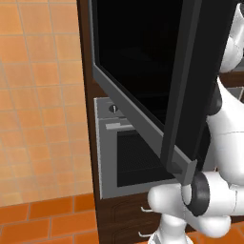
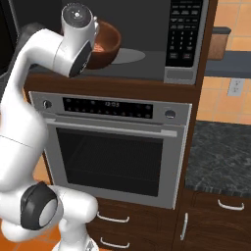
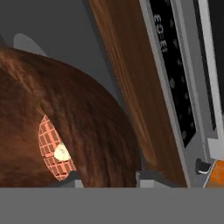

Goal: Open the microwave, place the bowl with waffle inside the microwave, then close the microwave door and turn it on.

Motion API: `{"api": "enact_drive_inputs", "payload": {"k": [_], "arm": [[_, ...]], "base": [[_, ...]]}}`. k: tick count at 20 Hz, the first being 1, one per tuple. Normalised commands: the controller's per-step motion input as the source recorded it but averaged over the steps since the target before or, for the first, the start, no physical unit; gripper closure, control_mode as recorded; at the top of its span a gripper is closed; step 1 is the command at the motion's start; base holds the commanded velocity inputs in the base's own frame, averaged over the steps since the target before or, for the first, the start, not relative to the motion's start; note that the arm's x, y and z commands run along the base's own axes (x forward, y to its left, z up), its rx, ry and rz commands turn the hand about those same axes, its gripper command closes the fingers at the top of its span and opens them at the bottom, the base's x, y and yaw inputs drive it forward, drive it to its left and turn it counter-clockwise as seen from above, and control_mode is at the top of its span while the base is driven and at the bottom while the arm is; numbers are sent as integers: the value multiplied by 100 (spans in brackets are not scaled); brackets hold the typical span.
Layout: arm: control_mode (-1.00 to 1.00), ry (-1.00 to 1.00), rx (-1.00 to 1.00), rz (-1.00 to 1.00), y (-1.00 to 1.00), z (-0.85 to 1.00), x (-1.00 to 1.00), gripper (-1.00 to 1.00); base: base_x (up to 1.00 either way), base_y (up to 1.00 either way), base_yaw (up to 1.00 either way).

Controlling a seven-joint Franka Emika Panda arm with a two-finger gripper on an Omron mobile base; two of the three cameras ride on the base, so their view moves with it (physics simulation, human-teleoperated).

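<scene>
Microwave: built into the cabinet above the oven; cavity open, keypad panel at its right.

Microwave door: swung wide open to the left, black glass, dark bar handle on its free edge, standing close by the arm.

Bowl: brown, inside the cavity toward the left, over the grey turntable. Whether it rests on the plate or hangs just above it cannot be told.

Waffle: in the bowl, orange grid with a pale pat on top, visible in the hand view.

Gripper: part-way shut, fingers straddling the bowl's wall; judged clamped on the rim, though contact itself is hidden at the frame's bottom.

Stage, as judged: placing step nearly done; release, door closing and start remain.

Risks:
- Release while the bowl is tilted or off the plate: the bowl tips and the waffle slides out.
- Withdrawal before the fingers clear the rim: the bowl is dragged toward the cavity's edge, possibly out.
- Wrist close to the cavity's left wall: a knock on the frame when backing out.
- Bowl left too near the front: the door fails to shut.
- Open door beside the arm: an elbow swing strikes it.
</scene>
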Motion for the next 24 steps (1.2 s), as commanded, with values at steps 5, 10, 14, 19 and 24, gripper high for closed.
{"api": "enact_drive_inputs", "payload": {"k": [5,10,14,19,24], "arm": [[-100,0,-8,0,0,-20,100,100],[-100,-5,-13,0,-10,-23,84,100],[-100,0,-7,0,-29,-2,71,-100],[-100,-10,-4,0,-2,-7,-57,-100],[-100,-29,-6,2,0,-25,-100,-100]], "base": [[0,0,0],[0,0,0],[0,0,0],[0,0,0],[0,0,0]]}}
